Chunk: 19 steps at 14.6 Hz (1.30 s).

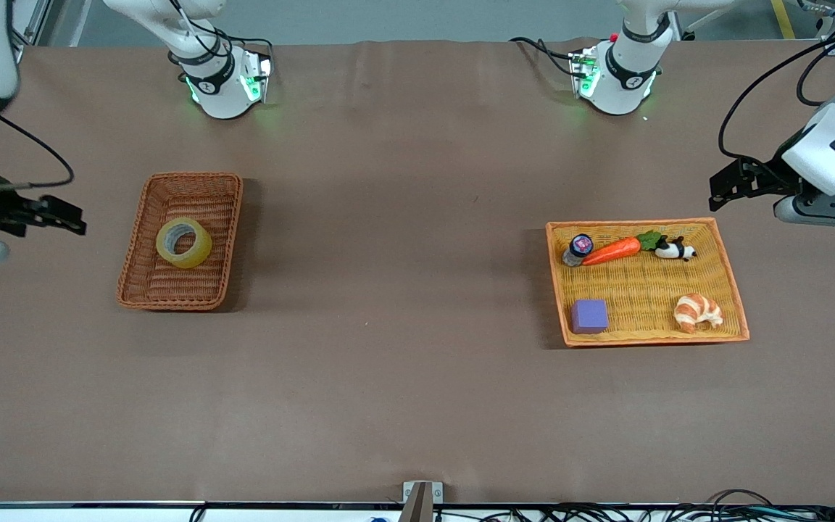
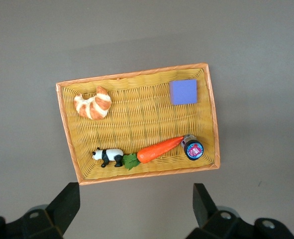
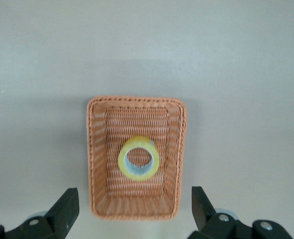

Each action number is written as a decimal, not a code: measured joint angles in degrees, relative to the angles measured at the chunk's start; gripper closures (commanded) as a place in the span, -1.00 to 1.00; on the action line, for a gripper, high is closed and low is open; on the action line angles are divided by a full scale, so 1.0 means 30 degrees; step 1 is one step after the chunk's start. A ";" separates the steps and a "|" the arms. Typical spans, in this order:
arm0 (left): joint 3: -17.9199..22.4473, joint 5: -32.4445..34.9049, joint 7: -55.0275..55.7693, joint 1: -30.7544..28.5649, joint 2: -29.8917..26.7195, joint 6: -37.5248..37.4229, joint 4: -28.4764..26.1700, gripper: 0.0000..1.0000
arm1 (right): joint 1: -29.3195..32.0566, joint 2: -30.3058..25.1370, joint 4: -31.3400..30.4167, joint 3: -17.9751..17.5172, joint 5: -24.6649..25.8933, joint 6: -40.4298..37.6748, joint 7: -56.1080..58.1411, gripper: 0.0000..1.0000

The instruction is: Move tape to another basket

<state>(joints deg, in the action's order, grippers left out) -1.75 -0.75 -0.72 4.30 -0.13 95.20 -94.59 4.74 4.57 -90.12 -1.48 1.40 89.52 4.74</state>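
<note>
The yellowish tape (image 1: 197,253) lies flat in the dark reddish-brown wicker basket (image 1: 135,246) toward the right arm's end of the table. In the right wrist view the tape (image 3: 139,175) sits in the middle of the basket (image 3: 91,159). My right gripper (image 1: 75,221) is open and empty, over bare table beside the basket at that end; the right wrist view (image 3: 133,195) shows its fingers spread wide. My left gripper (image 1: 719,191) is open and empty, over the table at the left arm's end, beside the tray, as the left wrist view (image 2: 134,193) also shows.
A bright orange-yellow flat woven tray (image 1: 649,290) lies toward the left arm's end, also in the left wrist view (image 2: 137,119). It holds a carrot (image 1: 612,251), a panda toy (image 1: 674,250), a small jar (image 1: 578,248), a purple block (image 1: 589,316) and a croissant (image 1: 697,312).
</note>
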 measured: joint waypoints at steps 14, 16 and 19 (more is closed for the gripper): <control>-0.0003 0.0000 -0.0001 0.0013 0.0059 0.0014 0.0009 -0.99 | -0.0237 -0.0935 0.1631 0.0248 -0.0231 -0.0449 0.0003 -1.00; -0.0003 0.0000 -0.0001 0.0013 0.0107 0.0014 0.0009 -0.99 | -0.0237 -0.0932 0.1631 0.0248 -0.0229 -0.0425 0.0002 -1.00; -0.0003 0.0000 -0.0001 0.0013 0.0144 0.0014 0.0009 -0.99 | -0.0237 -0.0916 0.1630 0.0248 -0.0228 -0.0421 0.0002 -1.00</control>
